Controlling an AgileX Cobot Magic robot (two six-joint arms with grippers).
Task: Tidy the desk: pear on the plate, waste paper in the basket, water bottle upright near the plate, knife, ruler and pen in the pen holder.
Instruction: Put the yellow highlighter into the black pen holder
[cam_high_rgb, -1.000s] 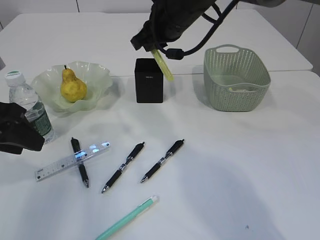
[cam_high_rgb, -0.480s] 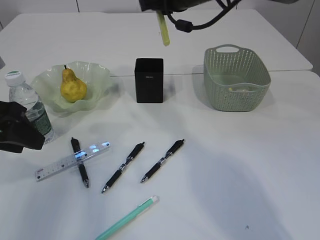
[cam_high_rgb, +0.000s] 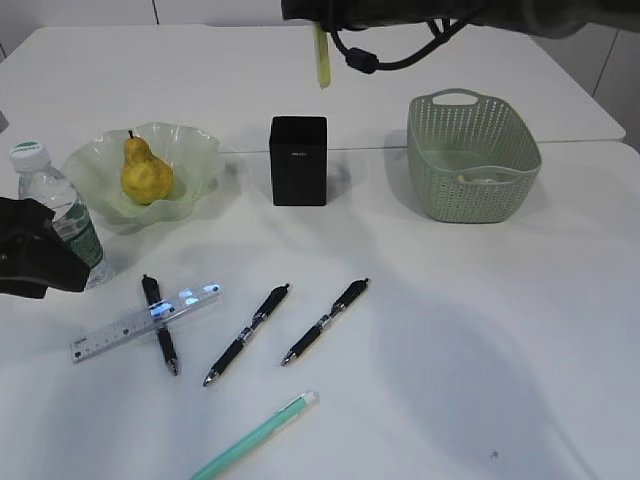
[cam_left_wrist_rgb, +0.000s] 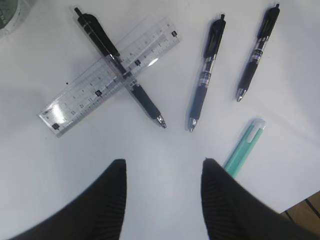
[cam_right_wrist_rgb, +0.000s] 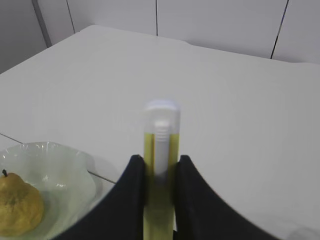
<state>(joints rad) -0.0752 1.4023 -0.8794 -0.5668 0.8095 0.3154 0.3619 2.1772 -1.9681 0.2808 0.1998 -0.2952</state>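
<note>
The utility knife (cam_right_wrist_rgb: 160, 150) is clamped by the right gripper (cam_right_wrist_rgb: 159, 192); the left gripper (cam_left_wrist_rgb: 162, 172) is held apart, empty.

Nothing legible: the ruler (cam_left_wrist_rgb: 111, 75) bears blurred scale numerals, and the pen holder (cam_high_rgb: 298, 160) a tiny unreadable white logo.

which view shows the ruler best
The left wrist view: the ruler fills much of it, scale marks readable, a black pen lying across it. The exterior view shows it small, near the left edge. The right wrist view doesn't show it.
</note>
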